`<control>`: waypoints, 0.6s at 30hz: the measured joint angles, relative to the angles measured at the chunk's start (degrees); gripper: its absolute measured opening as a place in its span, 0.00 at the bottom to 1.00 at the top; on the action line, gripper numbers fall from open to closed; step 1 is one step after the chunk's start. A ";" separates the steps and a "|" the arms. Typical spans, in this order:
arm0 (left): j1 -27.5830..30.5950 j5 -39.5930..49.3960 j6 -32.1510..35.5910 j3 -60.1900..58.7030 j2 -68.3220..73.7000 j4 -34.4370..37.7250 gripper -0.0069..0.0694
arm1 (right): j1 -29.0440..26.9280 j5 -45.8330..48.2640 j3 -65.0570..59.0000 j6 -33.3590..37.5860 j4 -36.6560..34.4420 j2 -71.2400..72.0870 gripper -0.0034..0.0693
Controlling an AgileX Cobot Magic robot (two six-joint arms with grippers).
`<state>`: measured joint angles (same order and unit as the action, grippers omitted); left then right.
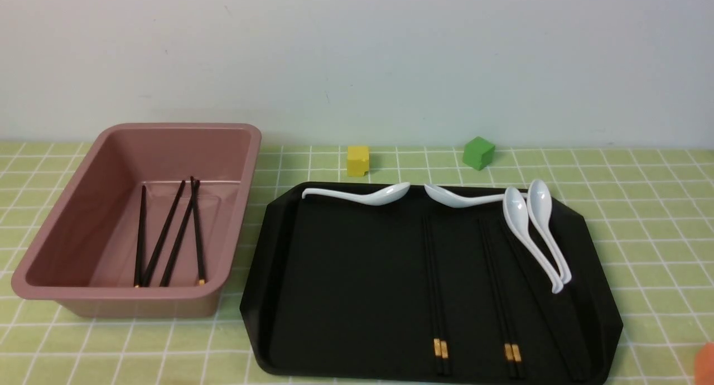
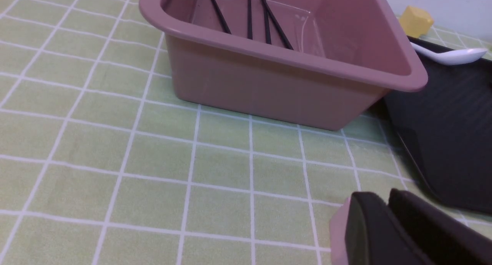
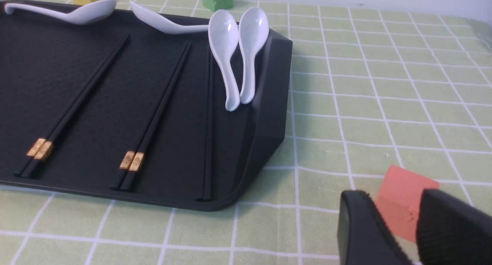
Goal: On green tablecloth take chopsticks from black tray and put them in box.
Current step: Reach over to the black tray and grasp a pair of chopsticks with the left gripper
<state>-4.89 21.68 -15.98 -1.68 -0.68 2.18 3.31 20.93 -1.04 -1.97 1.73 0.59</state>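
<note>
The black tray (image 3: 269,103) lies ahead and left of the released right claw (image 3: 396,207), with chopsticks (image 3: 153,115) on it. The box (image 2: 288,84), ahead of the left claw (image 2: 386,199), holds four more. That claw's pads nearly meet and hold nothing; I cannot tell whether it is clenched.

Bare tray (image 1: 346,273) centre-left; spoons (image 1: 519,217) along far rim & by rt chopsticks (image 3: 208,134)

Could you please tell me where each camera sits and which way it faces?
Front view: between the arms, facing forward over the box, black tray and wall; no arm shows.
Left wrist view: on the left arm, facing the box's wall and a tray corner; left gripper shows.
Right wrist view: on the right arm, facing chopsticks and spoons on the tray; right gripper shows.
All share the tray.
</note>
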 joint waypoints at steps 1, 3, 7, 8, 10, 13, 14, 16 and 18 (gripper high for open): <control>0.00 0.00 0.00 0.00 0.00 0.00 0.20 | 0.00 0.00 0.00 0.00 0.00 0.00 0.38; 0.00 0.00 0.00 0.00 0.00 0.00 0.20 | 0.00 0.00 0.00 0.00 0.00 0.00 0.38; 0.00 0.00 0.00 0.00 0.00 0.00 0.21 | 0.00 0.00 0.00 0.00 0.00 0.00 0.38; 0.00 0.00 0.00 0.00 0.00 0.00 0.21 | 0.00 0.00 0.00 0.00 0.00 0.00 0.38; 0.00 0.00 0.00 0.00 0.00 0.00 0.21 | 0.00 0.00 0.00 0.00 0.00 0.00 0.38; 0.00 0.00 0.00 0.00 0.00 0.05 0.21 | 0.00 0.00 0.00 0.00 0.00 0.00 0.38; 0.00 0.00 0.00 0.00 0.00 0.05 0.21 | 0.00 0.00 0.00 0.00 0.00 0.00 0.38; 0.00 0.00 0.00 0.00 0.00 0.51 0.21 | 0.00 0.00 0.00 0.00 0.00 0.00 0.38; 0.00 0.00 -1.11 0.00 0.00 3.18 0.21 | 0.00 0.00 0.00 0.00 0.00 0.00 0.38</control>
<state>-4.89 21.68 -17.10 -1.68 -0.68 5.37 3.31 20.93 -1.04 -1.97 1.73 0.59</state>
